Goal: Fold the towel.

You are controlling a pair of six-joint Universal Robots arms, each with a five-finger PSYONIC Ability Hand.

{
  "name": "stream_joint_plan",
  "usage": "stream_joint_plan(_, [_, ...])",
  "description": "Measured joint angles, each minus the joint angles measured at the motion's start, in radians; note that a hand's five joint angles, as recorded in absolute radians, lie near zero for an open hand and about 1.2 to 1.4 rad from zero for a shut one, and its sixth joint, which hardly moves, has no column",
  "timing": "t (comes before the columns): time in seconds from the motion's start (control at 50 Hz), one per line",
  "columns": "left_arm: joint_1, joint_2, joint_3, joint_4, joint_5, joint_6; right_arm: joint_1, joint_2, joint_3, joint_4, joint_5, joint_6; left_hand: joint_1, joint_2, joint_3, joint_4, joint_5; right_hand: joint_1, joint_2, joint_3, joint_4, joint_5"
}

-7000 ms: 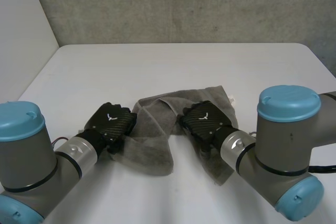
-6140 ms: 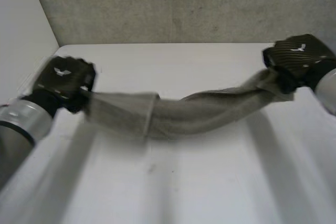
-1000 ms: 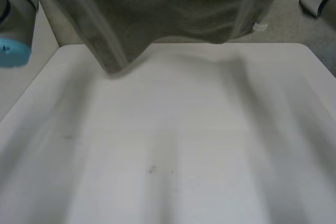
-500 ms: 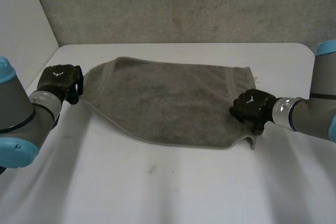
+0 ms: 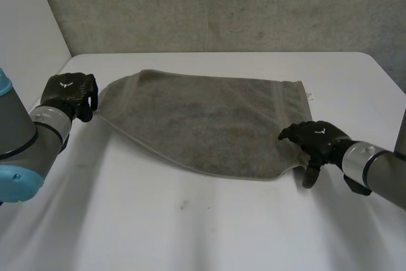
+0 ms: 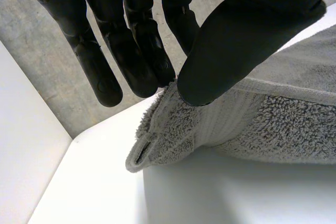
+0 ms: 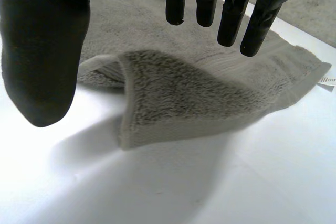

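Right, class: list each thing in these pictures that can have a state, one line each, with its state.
towel: spread out on the table, not yet folded, one near corner turned over.
left robot hand: shut, pinching the towel's end corner between thumb and fingers.
right robot hand: open, fingers straight, over the turned-over corner, holding nothing.

Right hand [image 5: 319,138] has released the towel [image 5: 203,122] (corner now lying loose).

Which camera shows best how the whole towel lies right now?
The head view: the towel lies spread on the table, seen from end to end. The left wrist view shows the corner that the left hand pinches; the right wrist view, the folded-over corner by the open right hand.
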Motion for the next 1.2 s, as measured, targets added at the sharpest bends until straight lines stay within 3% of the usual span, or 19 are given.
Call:
stream_joint_plan(0.16, [-0.001,-0.004,-0.006,0.001,0.000,-0.001,0.013,-0.013,0.098,-0.168,0.013,0.086,0.000,0.000,0.000,0.000,0.000,0.001,0.000,0.000,0.000,0.000])
stream_joint_plan(0.38, [-0.001,-0.004,-0.010,0.003,0.000,-0.003,0.027,0.057,0.097,-0.309,0.118,0.108,0.000,0.000,0.000,0.000,0.000,0.059,0.017,0.035,0.015,0.058])
stream_joint_plan(0.6, [0.002,-0.001,-0.038,0.044,0.000,-0.002,0.025,0.058,0.100,-0.375,0.229,0.092,0.000,0.000,0.000,0.000,0.000,0.733,0.712,0.718,0.698,0.717])
stream_joint_plan(0.64, [0.004,0.000,-0.045,0.048,0.000,-0.001,0.022,0.031,0.106,-0.375,0.242,0.091,0.000,0.000,0.000,0.000,0.000,0.985,0.949,0.953,0.936,0.964])
stream_joint_plan(0.7, [0.008,0.001,-0.051,0.050,0.001,-0.001,0.019,-0.006,0.116,-0.374,0.244,0.089,0.000,0.000,0.000,0.000,0.000,1.103,1.075,1.085,1.068,1.099])
stream_joint_plan(1.0, [0.030,0.087,-0.140,0.046,0.003,0.012,-0.032,-0.162,0.118,-0.240,0.122,-0.066,0.000,0.000,0.000,0.000,0.000,1.110,1.075,1.090,1.075,1.107])
stream_joint_plan(1.04, [0.030,0.100,-0.153,0.047,0.003,0.012,-0.038,-0.162,0.115,-0.209,0.106,-0.086,0.000,0.000,0.000,0.000,0.000,0.899,0.865,0.902,0.884,0.909])
stream_joint_plan(1.1, [0.029,0.118,-0.168,0.048,0.003,0.013,-0.040,-0.149,0.119,-0.156,0.082,-0.104,0.000,0.000,0.000,0.000,0.000,0.347,0.307,0.334,0.339,0.334])
stream_joint_plan(1.14, [0.027,0.123,-0.173,0.049,0.002,0.013,-0.039,-0.137,0.128,-0.137,0.071,-0.104,0.000,0.000,0.000,0.000,0.000,0.097,0.063,0.079,0.065,0.051])
stream_joint_plan(1.2, [0.026,0.126,-0.175,0.050,0.002,0.013,-0.036,-0.123,0.148,-0.128,0.059,-0.090,0.000,0.000,0.000,0.000,0.000,0.008,-0.005,-0.003,-0.008,-0.008])
